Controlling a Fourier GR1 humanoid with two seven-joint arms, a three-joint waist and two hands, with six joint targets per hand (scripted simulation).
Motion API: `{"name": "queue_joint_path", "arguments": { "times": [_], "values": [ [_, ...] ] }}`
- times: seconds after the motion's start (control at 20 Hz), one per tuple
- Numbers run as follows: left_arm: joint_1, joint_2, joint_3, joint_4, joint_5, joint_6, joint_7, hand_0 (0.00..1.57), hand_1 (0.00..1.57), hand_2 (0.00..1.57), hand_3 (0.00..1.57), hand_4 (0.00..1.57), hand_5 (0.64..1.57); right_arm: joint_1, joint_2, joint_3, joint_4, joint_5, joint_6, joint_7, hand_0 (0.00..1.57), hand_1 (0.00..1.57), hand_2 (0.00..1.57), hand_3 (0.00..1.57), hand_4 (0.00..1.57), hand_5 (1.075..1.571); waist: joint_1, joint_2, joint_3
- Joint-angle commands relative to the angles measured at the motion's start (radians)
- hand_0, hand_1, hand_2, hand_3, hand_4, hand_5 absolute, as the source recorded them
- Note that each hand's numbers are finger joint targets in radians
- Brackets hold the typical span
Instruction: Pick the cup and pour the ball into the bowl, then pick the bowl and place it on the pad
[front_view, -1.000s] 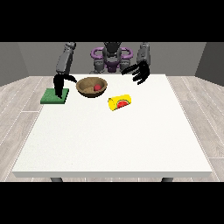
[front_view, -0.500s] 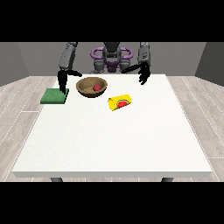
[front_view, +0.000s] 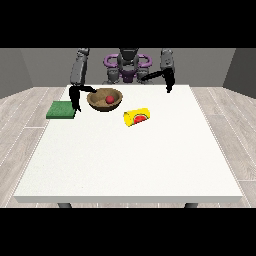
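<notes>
The small red ball sits in the brown wooden bowl, yellow cup tipped over (finger states: cannot tell), green square pad awaiting.

No readable text anywhere (the yellow cup bears only a red mark)
</notes>
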Motion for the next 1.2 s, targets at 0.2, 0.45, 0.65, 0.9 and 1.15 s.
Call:
{"name": "queue_joint_path", "arguments": {
  "times": [0.2, 0.45, 0.65, 0.9, 1.15],
  "values": [
    [0.026, -0.017, -0.048, -0.043, -0.014, -0.023, 0.024, 0.00, 0.00, 0.00, 0.00, 0.00, 1.559, 0.027, 0.073, -0.023, 0.053, -0.023, -0.058, 0.011, 0.00, 0.00, 0.00, 0.00, 0.23, 1.532, 0.066, 0.010, 0.0287],
    [-0.044, 0.023, 0.003, -0.005, 0.009, -0.026, 0.054, 0.00, 0.00, 0.00, 0.00, 0.00, 1.563, -0.050, 0.106, -0.012, -0.007, -0.032, -0.112, 0.125, 0.00, 0.00, 0.00, 0.00, 0.36, 1.545, 0.042, -0.005, 0.0272],
    [0.067, 0.039, 0.016, 0.031, 0.022, -0.039, 0.029, 0.00, 0.00, 0.00, 0.00, 0.00, 1.564, -0.041, 0.150, 0.021, -0.031, -0.034, -0.142, 0.214, 0.00, 0.00, 0.00, 0.00, 0.38, 1.552, -0.002, -0.108, 0.0275],
    [0.004, 0.069, 0.033, -0.027, 0.063, -0.085, 0.028, 0.00, 0.00, 0.00, 0.00, 0.00, 1.566, -0.038, 0.120, -0.001, 0.075, -0.016, -0.204, 0.227, 0.64, 0.64, 0.30, 0.00, 0.56, 1.571, 0.039, -0.004, 0.0278],
    [0.024, 0.069, 0.019, -0.043, 0.061, -0.100, 0.026, 0.00, 0.00, 0.00, 0.00, 0.00, 1.568, 0.022, 0.107, 0.055, 0.076, 0.088, -0.325, 0.210, 1.57, 1.57, 1.57, 1.57, 1.05, 1.550, 0.072, -0.026, 0.0273]
  ]
}}
